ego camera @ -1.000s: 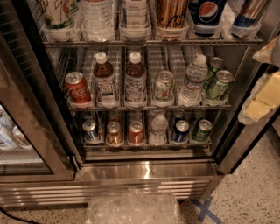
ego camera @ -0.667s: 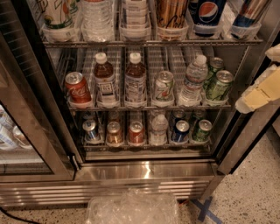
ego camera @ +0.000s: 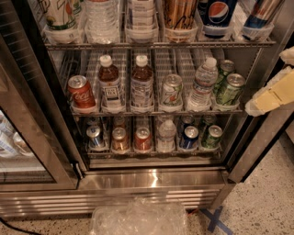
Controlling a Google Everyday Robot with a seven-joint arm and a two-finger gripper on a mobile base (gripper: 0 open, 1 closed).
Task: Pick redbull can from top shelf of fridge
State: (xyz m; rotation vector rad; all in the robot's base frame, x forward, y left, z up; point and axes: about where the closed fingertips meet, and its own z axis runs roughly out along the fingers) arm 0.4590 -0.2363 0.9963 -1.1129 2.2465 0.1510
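The fridge [ego camera: 151, 181] stands open in the camera view. The top shelf [ego camera: 156, 44] runs across the upper edge, with clear lane trays along its front. The redbull can [ego camera: 261, 13], with slanted blue and silver panels, stands in the rightmost tray, its top cut off by the frame. A wider dark-blue Pepsi can [ego camera: 217, 14] stands just left of it. My gripper [ego camera: 271, 97], cream-coloured, enters from the right edge. It is outside the fridge, below and right of the redbull can, at the level of the middle shelf.
The glass door [ego camera: 27, 137] hangs open at left. The middle shelf holds a red Coke can [ego camera: 81, 93], bottles and green cans. The lower shelf holds several small cans. A crumpled plastic bag [ego camera: 138, 218] and a blue tape cross [ego camera: 213, 219] lie on the floor.
My gripper has risen a little at the right edge and shifted slightly left. The cans and bottles have not moved.
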